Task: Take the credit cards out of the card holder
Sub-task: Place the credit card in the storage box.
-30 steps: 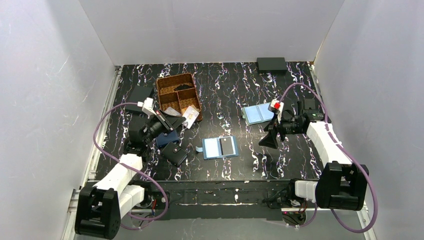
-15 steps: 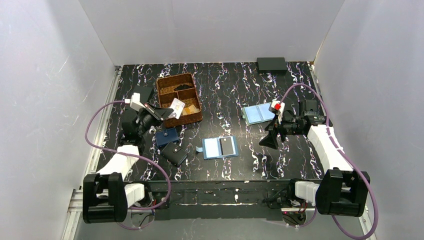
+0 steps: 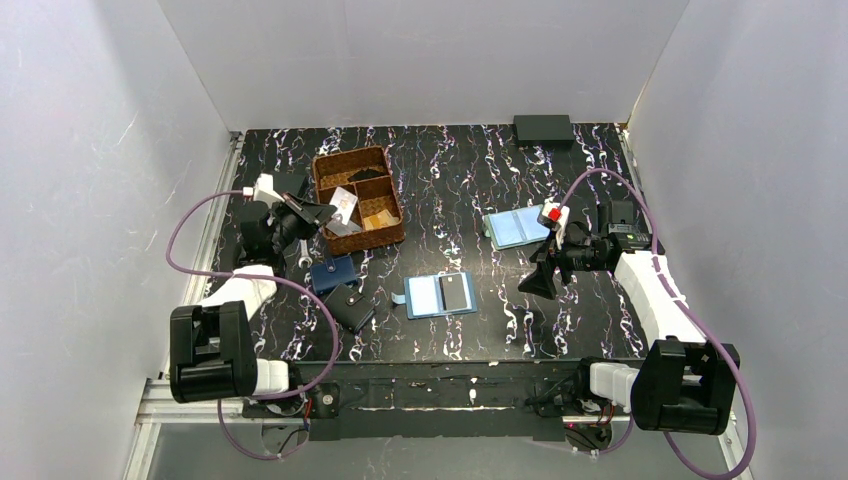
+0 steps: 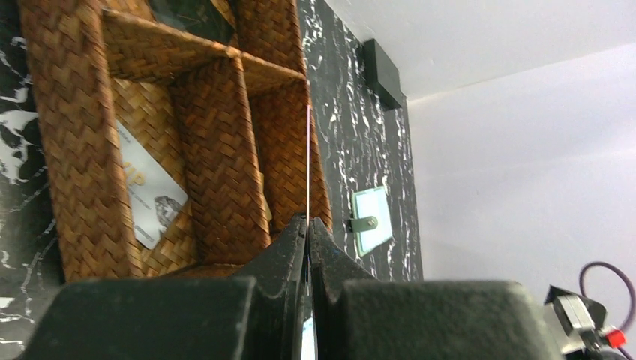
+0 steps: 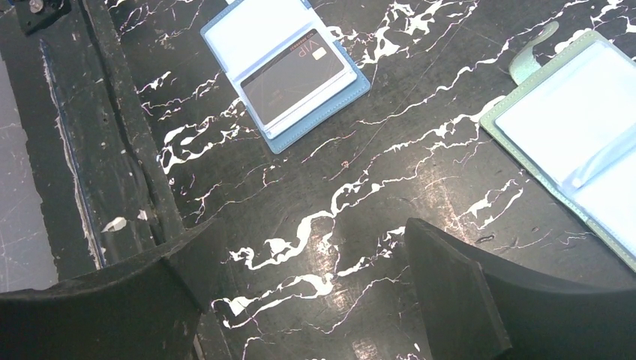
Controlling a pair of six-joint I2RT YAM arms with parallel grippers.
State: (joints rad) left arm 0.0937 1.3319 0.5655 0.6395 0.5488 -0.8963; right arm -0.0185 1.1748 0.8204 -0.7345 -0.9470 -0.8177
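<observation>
The steel-blue card holder [image 3: 441, 295] lies open on the mat mid-table, with a dark card [image 3: 456, 292] in its right pocket. It also shows in the right wrist view [image 5: 247, 30], with the dark card [image 5: 296, 75]. My left gripper [image 3: 325, 212] is shut on a whitish credit card [image 3: 344, 205] and holds it over the woven basket [image 3: 325, 170]. In the left wrist view the card [image 4: 308, 150] stands edge-on between my shut left gripper [image 4: 308, 223]. Another whitish card [image 4: 150, 191] lies in a basket compartment. My right gripper [image 3: 540, 280] hangs open and empty to the right of the holder [image 5: 315, 270].
A paler sky-blue holder [image 3: 515, 228] lies open behind my right gripper [image 5: 577, 142]. A navy wallet [image 3: 333, 273] and a black wallet [image 3: 348, 307] lie in front of the basket. A black box [image 3: 543, 128] sits at the back right.
My left gripper has carried the whitish card back and left, from beside the basket's front corner to over the basket. The right arm has barely moved.
</observation>
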